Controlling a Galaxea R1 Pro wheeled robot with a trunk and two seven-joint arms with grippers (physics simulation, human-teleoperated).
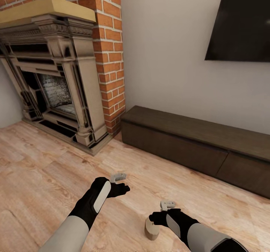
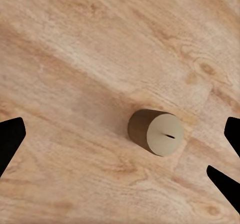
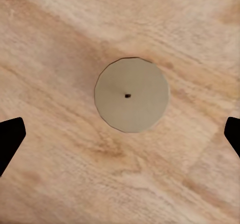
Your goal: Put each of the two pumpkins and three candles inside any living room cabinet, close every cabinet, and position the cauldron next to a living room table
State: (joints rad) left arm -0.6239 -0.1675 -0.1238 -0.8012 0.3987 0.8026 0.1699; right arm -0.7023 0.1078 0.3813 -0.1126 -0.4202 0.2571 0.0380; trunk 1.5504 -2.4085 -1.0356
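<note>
A stubby tan candle (image 1: 151,230) stands upright on the wood floor. My right gripper (image 1: 157,218) hangs straight above it, open, and the right wrist view looks down on the candle's round top and wick (image 3: 131,94) with the dark fingertips (image 3: 10,139) wide apart at either side. My left gripper (image 1: 122,189) hovers open over bare floor a little to the left and farther off. A candle (image 2: 156,132) appears obliquely in the left wrist view, between that gripper's spread fingertips (image 2: 10,139) but well below them. The long dark-brown cabinet (image 1: 180,147) stands shut against the wall ahead.
A stone fireplace (image 1: 56,79) and a brick column (image 1: 110,57) fill the left. A dark TV (image 1: 243,19) hangs on the wall above the cabinet. Wood floor (image 1: 45,177) stretches between me and the cabinet.
</note>
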